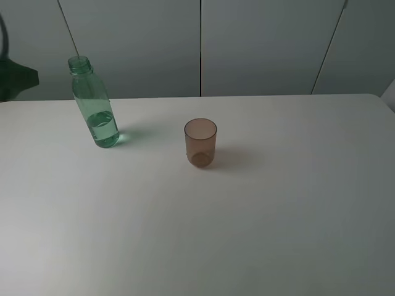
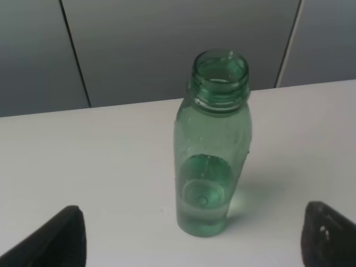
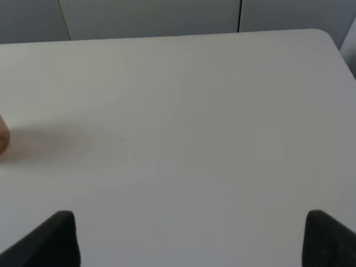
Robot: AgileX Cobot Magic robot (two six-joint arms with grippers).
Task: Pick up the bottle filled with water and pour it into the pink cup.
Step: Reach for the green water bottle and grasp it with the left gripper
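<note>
Pale grey wall panels (image 1: 259,43), split by three dark seams, are backing a white bench (image 1: 278,216) that is carrying two things: one bottle (image 1: 94,105) and one pink cup (image 1: 200,143). We are seeing both standing upright and well apart from each other, each throwing a soft shadow onto the bench.

We are working with two tools, each showing in its own wrist view. The left tool (image 2: 192,222) is gaping wide. Its two dark fingers (image 2: 55,239) are poking in at opposite sides of the view, and it is gripping nothing. Straight ahead of it, centred between the lines of those two fingers and touching neither, the bottle (image 2: 214,150) is standing. It is green and see-through, capless at its threaded neck, with water sitting in its lower part.

The right tool (image 3: 189,222) is likewise spreading wide, with its two dark fingers (image 3: 53,239) far apart and nothing held between them. White bench is stretching out ahead of it to the far edge, where the wall panels are rising. Off to one side of this tool, beyond the line of one finger and well apart from it, we are catching a single brownish-pink sliver at the very border of the view. We are taking it for the rim of the pink cup (image 3: 2,136), though too little is showing for us to be sure.
</note>
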